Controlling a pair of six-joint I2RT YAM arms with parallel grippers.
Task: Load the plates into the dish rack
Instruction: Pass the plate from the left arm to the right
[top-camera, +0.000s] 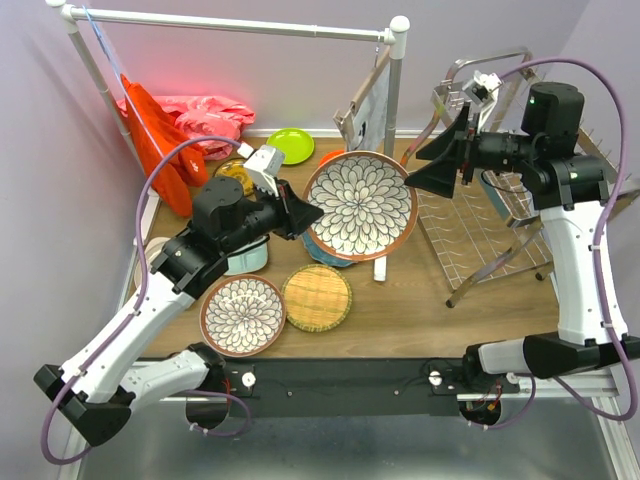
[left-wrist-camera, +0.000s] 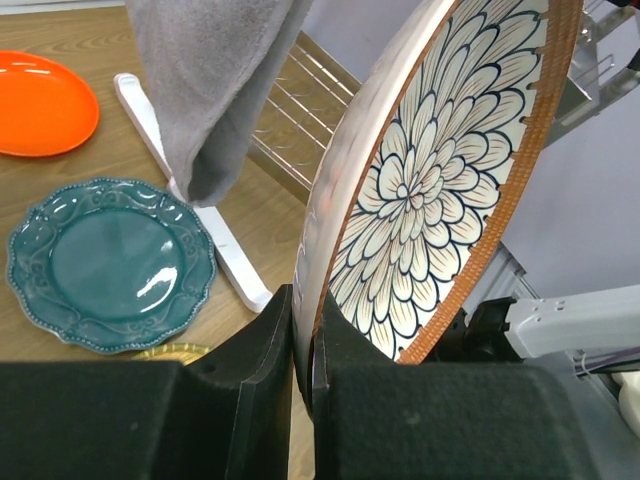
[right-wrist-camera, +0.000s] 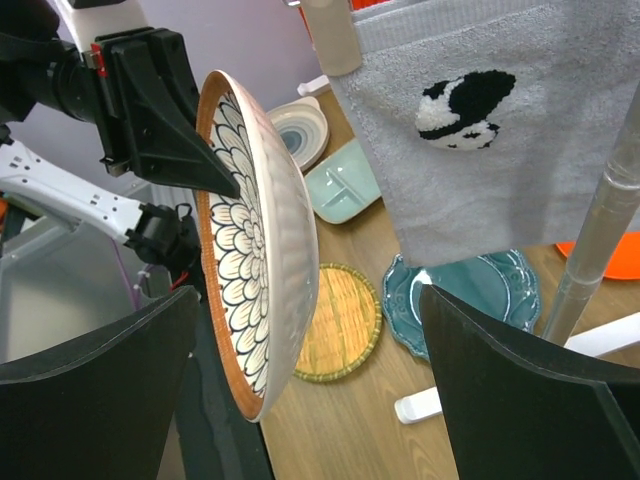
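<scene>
A brown-rimmed floral plate (top-camera: 360, 205) hangs tilted above the table's middle, and my left gripper (top-camera: 300, 215) is shut on its left rim. The left wrist view shows the fingers (left-wrist-camera: 270, 340) pinching that rim of the plate (left-wrist-camera: 440, 170). My right gripper (top-camera: 425, 165) is open at the plate's right side. In the right wrist view the plate (right-wrist-camera: 250, 270) stands between its spread jaws, nearer the left finger, with no contact visible. The chrome dish rack (top-camera: 480, 225) stands at the right. A second floral plate (top-camera: 243, 315) and a woven yellow plate (top-camera: 316, 297) lie near the front.
A teal scalloped plate (left-wrist-camera: 110, 262), an orange plate (left-wrist-camera: 40, 100), a lime green plate (top-camera: 291, 145), a mint tray (right-wrist-camera: 345, 180) and a white ringed plate (right-wrist-camera: 295, 130) lie on the table. A white pipe rail (top-camera: 240, 25) carries a grey towel (right-wrist-camera: 480, 120). Red and pink cloths (top-camera: 190, 115) sit back left.
</scene>
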